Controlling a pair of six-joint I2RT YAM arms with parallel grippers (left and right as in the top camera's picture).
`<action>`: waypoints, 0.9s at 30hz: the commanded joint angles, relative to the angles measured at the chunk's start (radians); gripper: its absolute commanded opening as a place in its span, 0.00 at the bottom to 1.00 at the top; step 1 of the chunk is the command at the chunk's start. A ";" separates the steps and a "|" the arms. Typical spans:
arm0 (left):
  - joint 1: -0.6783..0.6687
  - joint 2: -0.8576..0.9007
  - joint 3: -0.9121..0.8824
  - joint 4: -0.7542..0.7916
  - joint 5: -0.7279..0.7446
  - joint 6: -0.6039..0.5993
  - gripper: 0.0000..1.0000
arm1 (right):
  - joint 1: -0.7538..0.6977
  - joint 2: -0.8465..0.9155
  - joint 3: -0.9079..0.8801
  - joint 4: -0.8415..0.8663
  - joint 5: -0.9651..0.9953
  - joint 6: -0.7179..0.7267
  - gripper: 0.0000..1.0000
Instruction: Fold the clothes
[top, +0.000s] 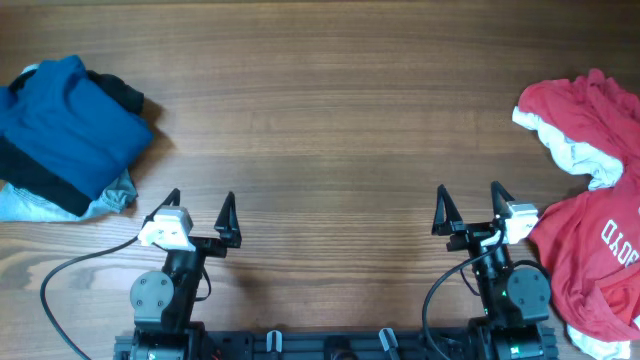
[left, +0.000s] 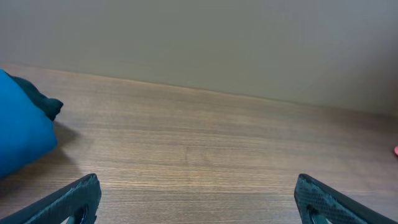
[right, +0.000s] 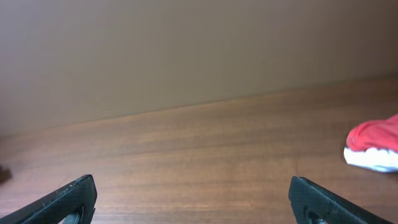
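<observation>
The red T-shirt (top: 590, 210) lies crumpled at the table's right edge, with white lettering at its lower right and white lining showing near the top. Part of it shows at the right edge of the right wrist view (right: 376, 142). My right gripper (top: 470, 203) is open and empty near the front edge, just left of the shirt and apart from it. My left gripper (top: 200, 205) is open and empty at the front left, far from the shirt. Both show wide-spread fingers over bare wood in the left wrist view (left: 199, 199) and the right wrist view (right: 193, 199).
A stack of folded blue and dark garments (top: 65, 135) lies at the far left, also in the left wrist view (left: 22, 127). The wooden table (top: 320, 120) is bare between the two piles. A plain wall stands beyond the far edge.
</observation>
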 joint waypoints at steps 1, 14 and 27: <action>-0.006 -0.006 0.001 -0.003 0.026 -0.119 1.00 | -0.005 -0.002 0.071 -0.093 0.015 0.027 1.00; -0.006 0.718 0.719 -0.572 0.035 -0.164 1.00 | -0.005 0.962 0.816 -0.616 0.077 0.030 1.00; -0.006 0.827 0.765 -0.612 0.050 -0.164 1.00 | -0.450 1.507 0.771 -0.703 0.424 0.307 0.99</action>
